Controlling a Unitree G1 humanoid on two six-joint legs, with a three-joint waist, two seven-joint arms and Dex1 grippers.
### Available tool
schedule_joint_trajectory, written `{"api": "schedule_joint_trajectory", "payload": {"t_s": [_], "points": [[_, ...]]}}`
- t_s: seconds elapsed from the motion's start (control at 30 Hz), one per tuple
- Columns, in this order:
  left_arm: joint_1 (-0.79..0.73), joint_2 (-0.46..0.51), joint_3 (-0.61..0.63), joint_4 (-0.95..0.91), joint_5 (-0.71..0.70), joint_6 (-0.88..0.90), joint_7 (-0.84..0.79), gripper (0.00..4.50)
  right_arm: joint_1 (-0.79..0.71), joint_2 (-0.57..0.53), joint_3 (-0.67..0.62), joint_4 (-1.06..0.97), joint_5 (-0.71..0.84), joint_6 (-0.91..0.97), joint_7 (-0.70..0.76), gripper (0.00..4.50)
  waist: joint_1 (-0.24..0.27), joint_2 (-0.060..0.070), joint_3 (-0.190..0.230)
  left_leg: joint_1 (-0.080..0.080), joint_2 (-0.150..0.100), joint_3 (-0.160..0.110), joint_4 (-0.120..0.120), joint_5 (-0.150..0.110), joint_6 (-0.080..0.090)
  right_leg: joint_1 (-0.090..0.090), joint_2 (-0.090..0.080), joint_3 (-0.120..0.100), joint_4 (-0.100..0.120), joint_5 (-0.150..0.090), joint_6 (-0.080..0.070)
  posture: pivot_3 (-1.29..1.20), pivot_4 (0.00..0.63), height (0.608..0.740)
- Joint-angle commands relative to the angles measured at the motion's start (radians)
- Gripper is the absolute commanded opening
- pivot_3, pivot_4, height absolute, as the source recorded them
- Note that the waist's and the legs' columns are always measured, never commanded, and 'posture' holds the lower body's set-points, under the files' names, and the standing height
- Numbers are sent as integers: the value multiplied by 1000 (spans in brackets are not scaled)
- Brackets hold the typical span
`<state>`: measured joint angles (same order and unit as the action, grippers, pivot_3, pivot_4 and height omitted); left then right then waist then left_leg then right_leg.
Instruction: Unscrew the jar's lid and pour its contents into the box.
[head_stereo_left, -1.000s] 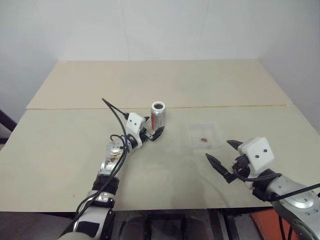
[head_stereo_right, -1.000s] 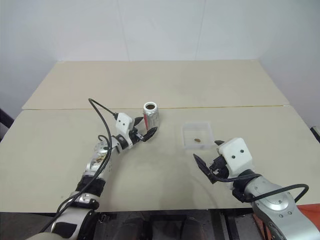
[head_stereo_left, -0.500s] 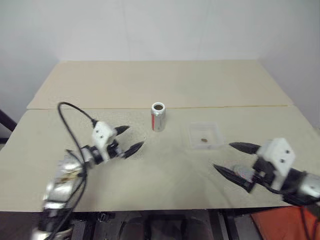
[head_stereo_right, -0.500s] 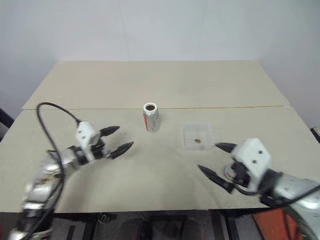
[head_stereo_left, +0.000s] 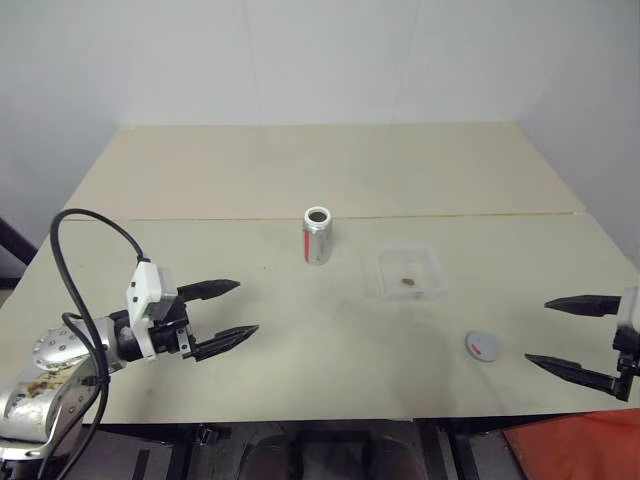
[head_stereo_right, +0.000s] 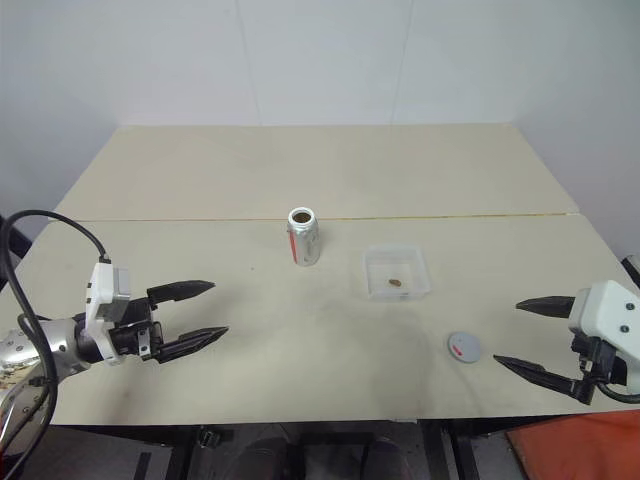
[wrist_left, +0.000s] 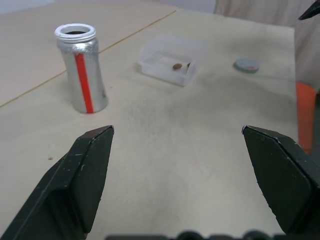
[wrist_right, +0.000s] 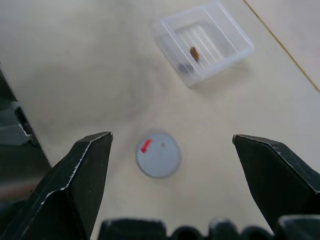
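Tabletop (head_stereo_left: 300, 170): you have two beige panels joined by a seam that runs across behind the jar; the far panel is bare, and a wide bare stretch of the near panel lies between your two tools.
Near edge: both tools sit close to it, the left one near the left corner, the right one at the right corner, its lower finger near the edge.
Left tool (head_stereo_left: 235, 310): it hangs low over the tabletop, fingers spread wide with nothing between them, pointing toward the middle; a black cable loops up behind it.
Right tool (head_stereo_right: 520, 335): it reaches in from the right side, fingers wide apart and empty, pointing toward the left.
Box (head_stereo_left: 408, 272): clear tray right of the jar, well apart from both tools, sitting flat.
Jar (head_stereo_left: 317, 236): upright near the seam at mid-tabletop, mouth open, red stripe down its side, nothing touching it.
Lid (head_stereo_left: 483, 346): it lies flat on the tabletop, red mark up, nearer you than the box and near the right tool.
Contents (head_stereo_left: 408, 281): a small brown lump lies inside the box.
Left wrist view: you see the jar's white threaded rim (wrist_left: 75, 32), which the head views leave too small to tell.
Right wrist view: the lid (wrist_right: 158, 154) lies between the spread fingers, below them on the tabletop.
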<state>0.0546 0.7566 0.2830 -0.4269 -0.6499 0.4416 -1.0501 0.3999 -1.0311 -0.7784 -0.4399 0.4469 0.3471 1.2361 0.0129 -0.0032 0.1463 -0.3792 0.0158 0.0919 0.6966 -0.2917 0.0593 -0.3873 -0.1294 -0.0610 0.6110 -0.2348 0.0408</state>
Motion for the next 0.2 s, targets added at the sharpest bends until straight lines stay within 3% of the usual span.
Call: {"api": "schedule_joint_trajectory", "payload": {"t_s": [0.03, 0.2], "points": [[19, -20, 4, -68, -27, -11, 24, 4475, 0, -3, -43, 2, 9, -27, 44, 4500, -1, 0, 0, 0, 0, 0, 0, 0, 0, 0, 0, 0, 0, 0, 0, 0, 150, 740], [27, -27, -8, -111, -56, 14, 52, 4475, -71, -24, -34, 44, 23, -19, 41, 4500, -1, 0, 0, 0, 0, 0, 0, 0, 0, 0, 0, 1, 0, 0, 0, 0, 150, 740]]}}
